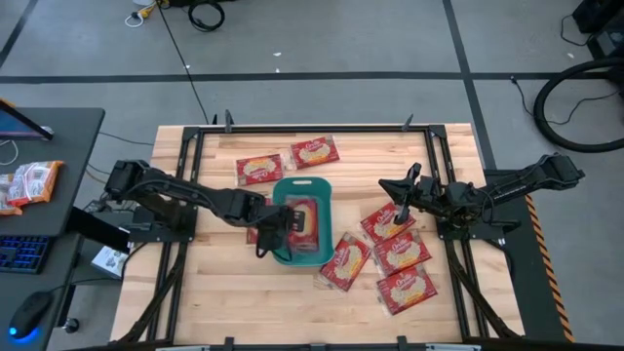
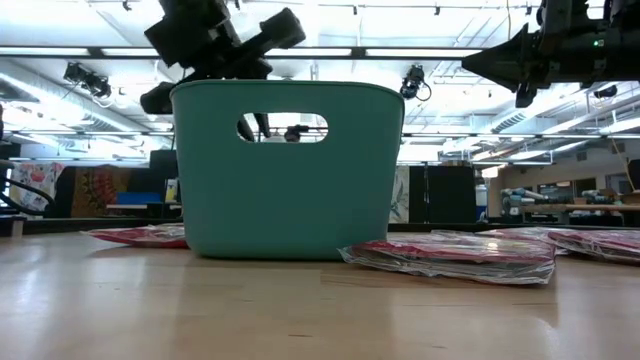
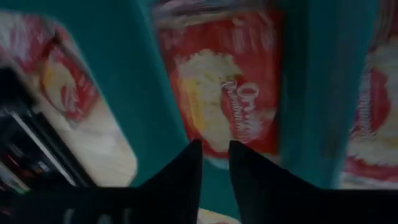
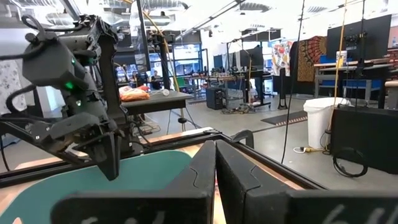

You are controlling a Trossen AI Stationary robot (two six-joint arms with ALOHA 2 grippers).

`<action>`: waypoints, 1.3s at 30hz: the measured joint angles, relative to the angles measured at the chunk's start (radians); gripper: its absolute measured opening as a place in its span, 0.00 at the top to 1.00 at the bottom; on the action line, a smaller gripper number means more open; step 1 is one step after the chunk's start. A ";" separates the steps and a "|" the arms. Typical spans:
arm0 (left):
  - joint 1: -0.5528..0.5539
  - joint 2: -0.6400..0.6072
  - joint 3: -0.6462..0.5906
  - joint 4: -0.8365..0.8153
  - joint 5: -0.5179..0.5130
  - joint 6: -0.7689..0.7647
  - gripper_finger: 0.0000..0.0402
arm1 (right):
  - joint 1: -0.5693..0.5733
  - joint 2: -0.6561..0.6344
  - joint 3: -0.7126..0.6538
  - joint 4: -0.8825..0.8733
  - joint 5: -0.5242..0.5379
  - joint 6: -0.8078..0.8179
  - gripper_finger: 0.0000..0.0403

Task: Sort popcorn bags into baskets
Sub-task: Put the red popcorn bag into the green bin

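The teal bin (image 1: 322,195) stands mid-table and shows end-on in the low view (image 2: 290,190). At least two red popcorn bags lie flat inside it. My left gripper (image 1: 273,226) hovers over the bin's left rim, narrowly open and empty, in its wrist view (image 3: 214,155) above those bags. My right gripper (image 1: 388,185) is shut and empty (image 4: 216,162), raised above several bags (image 1: 385,222) lying flat right of the bin. Two more bags (image 1: 258,169) lie at the far side, and another (image 1: 252,234) lies under my left arm.
A black frame rail (image 1: 429,175) runs along the table beside the right arm. The bags at the right overlap one another (image 2: 450,255) close to the bin's near right corner. Bare wood lies at the near left (image 1: 214,292).
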 joint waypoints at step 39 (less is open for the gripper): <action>0.545 -0.239 -0.441 0.229 0.113 -1.060 0.69 | 0.000 0.000 0.000 0.006 -0.001 0.016 0.95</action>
